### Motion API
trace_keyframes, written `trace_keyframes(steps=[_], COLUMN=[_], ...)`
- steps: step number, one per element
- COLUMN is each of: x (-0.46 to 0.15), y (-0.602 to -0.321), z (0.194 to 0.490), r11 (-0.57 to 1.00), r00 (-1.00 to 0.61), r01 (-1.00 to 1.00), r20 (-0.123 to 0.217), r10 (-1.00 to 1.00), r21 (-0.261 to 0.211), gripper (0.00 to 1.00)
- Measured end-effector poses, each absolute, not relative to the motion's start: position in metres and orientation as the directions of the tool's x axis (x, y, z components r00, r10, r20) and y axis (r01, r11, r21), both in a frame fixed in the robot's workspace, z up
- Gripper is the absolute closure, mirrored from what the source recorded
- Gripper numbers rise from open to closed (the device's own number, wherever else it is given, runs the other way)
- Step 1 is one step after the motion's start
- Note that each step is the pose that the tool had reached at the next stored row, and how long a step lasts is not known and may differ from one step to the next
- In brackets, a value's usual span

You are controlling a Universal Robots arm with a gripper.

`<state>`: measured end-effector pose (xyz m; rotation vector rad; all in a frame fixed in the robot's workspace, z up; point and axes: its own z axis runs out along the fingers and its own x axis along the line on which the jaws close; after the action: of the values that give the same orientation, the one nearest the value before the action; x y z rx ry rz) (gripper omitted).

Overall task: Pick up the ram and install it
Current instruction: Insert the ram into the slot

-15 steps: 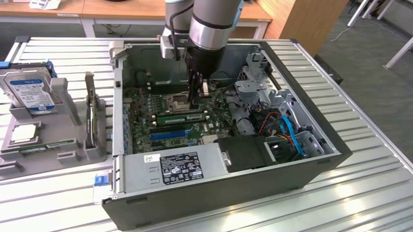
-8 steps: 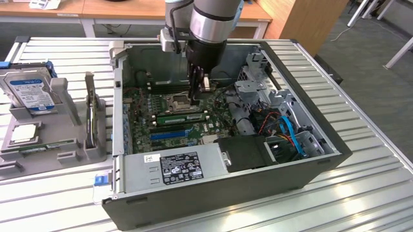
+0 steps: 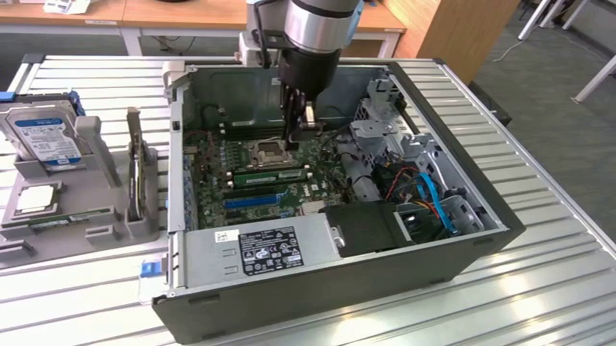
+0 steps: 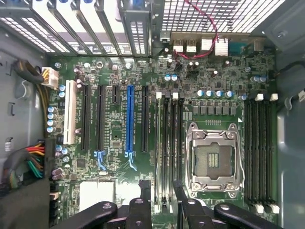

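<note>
Green and thin, the long circuit-board ram [image 3: 273, 175] with small dark chips is seen at the centre of the exterior view. It stands on edge in a memory slot just beside the square silver CPU socket [image 3: 267, 153], inside the open black computer case [image 3: 478, 216]. It is judged to be in its slot, though how deeply it is seated cannot be told. Another thin green strip lies in the grey plastic holder [image 3: 97, 232] on the ribbed metal tabletop [image 3: 549, 288] at the exterior view's left. What that strip is cannot be made out.

The step in hand is judged to be the release over the slot. It is done well if the wrist is kept square to the board and the travel is kept straight along the plane of the stick, so that nothing is dragged sideways. The exposed socket just beside the slots should be kept clear. The white end clips [image 4: 158, 95] should be checked on both sides.

The black fingers [image 4: 144, 198] are part open. Nothing is held between them and nothing is touched. In the wrist view they stand to either side of the line of the pair of black memory slots [image 4: 170, 143].
</note>
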<state>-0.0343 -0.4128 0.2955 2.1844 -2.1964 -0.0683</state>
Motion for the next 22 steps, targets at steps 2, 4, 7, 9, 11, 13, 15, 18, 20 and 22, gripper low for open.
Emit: trace_keyframes(steps=[2, 4, 7, 9, 11, 13, 15, 18, 20, 22], x=[-0.034, -0.034, -0.034, -0.034, -0.034, -0.034, -0.034, -0.034, -0.034, -0.034], y=[-0.413, -0.413, -0.413, -0.413, -0.413, -0.413, -0.413, -0.413, -0.413, -0.413], z=[0.300, 0.303, 0.308, 0.312, 0.315, 0.319, 0.321, 0.322, 0.322, 0.323], r11=[0.005, 0.005, 0.005, 0.005, 0.005, 0.005, 0.005, 0.005, 0.005, 0.005], r00=[-0.005, -0.005, -0.006, -0.006, -0.005, -0.005, -0.005, -0.005, -0.005, -0.005], r01=[-0.998, -0.998, -0.998, -0.998, -0.998, -0.998, -0.998, -0.998, -0.998, -0.998], r20=[0.000, -0.001, -0.001, 0.000, 0.000, -0.001, 0.000, -0.001, -0.001, 0.000], r10=[-1.000, -1.000, -1.000, -1.000, -1.000, -1.000, -1.000, -1.000, -1.000, -1.000], r21=[0.062, 0.062, 0.062, 0.062, 0.062, 0.062, 0.062, 0.061, 0.062, 0.062], gripper=[0.69, 0.69, 0.69, 0.69, 0.69, 0.69, 0.69, 0.69, 0.69, 0.69])
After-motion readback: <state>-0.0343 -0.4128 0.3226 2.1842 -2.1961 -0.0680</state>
